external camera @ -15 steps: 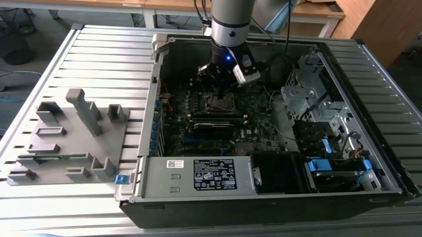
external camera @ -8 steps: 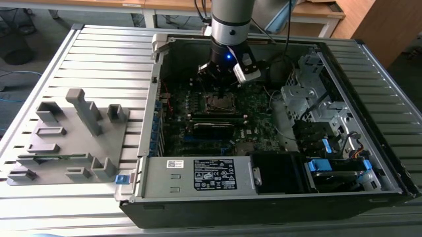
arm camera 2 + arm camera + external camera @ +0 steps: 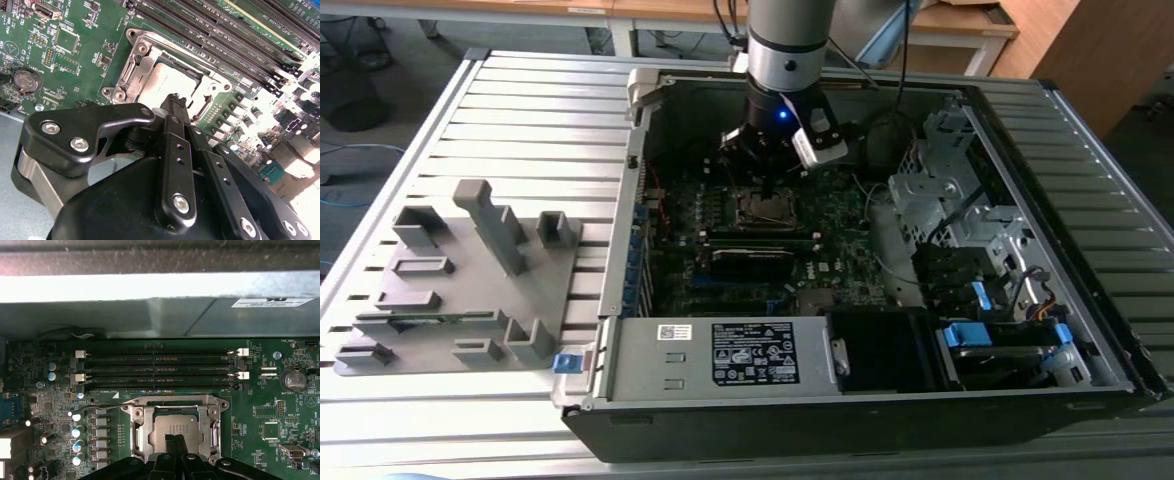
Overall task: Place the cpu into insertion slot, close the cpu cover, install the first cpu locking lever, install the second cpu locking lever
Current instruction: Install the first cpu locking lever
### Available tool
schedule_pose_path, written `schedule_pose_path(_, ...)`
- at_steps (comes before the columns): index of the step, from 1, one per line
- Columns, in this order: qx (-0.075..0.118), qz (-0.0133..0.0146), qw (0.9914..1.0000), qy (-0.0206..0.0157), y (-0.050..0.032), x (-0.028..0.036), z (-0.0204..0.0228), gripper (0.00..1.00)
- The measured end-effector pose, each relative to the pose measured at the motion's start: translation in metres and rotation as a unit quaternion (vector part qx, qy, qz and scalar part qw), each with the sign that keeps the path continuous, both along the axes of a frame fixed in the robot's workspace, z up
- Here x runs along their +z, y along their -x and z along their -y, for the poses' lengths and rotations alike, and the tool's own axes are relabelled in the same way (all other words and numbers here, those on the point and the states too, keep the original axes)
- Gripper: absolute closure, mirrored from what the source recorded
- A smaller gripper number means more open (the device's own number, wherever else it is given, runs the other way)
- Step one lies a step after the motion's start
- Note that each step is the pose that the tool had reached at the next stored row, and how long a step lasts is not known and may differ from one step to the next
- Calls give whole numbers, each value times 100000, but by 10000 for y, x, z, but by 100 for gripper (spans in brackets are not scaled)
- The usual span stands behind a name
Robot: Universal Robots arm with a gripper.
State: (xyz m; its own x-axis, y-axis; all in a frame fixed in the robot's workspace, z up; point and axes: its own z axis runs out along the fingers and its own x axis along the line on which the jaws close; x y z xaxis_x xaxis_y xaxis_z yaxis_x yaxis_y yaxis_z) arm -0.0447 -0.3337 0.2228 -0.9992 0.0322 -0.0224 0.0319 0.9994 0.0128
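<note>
The cpu (image 3: 179, 426) lies flat in the insertion slot (image 3: 767, 207) on the green motherboard, its dull silver top (image 3: 161, 82) showing in both wrist views. The cpu cover (image 3: 136, 432) is down around it, a silver frame (image 3: 141, 55) with the chip in its window. A thin wire lever (image 3: 95, 406) juts out from one corner of the socket; whether it is latched I cannot tell. My gripper (image 3: 175, 101) is shut with nothing between its black fingers, the tips just over the chip's near edge (image 3: 173, 441). In the exterior view it (image 3: 767, 178) hangs inside the open case above the socket.
Long black memory slots (image 3: 160, 370) run beside the socket, with a row of capacitors (image 3: 77, 440) and a coin battery (image 3: 293, 380) nearby. The case wall (image 3: 150, 287) stands close behind. A grey fixture stand (image 3: 467, 280) sits at the exterior view's left; the power supply (image 3: 720, 355) is in front.
</note>
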Motion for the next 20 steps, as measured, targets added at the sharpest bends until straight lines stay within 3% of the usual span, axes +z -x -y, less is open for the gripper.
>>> schedule_pose_path(4, -2, -8, 100000, 16, 0, 32, 0, 89)
schedule_pose_path(16, -1, 3, 100000, -1, 0, 252, 0, 89)
schedule_pose_path(20, -1, 0, 100000, 1, 0, 265, 0, 89)
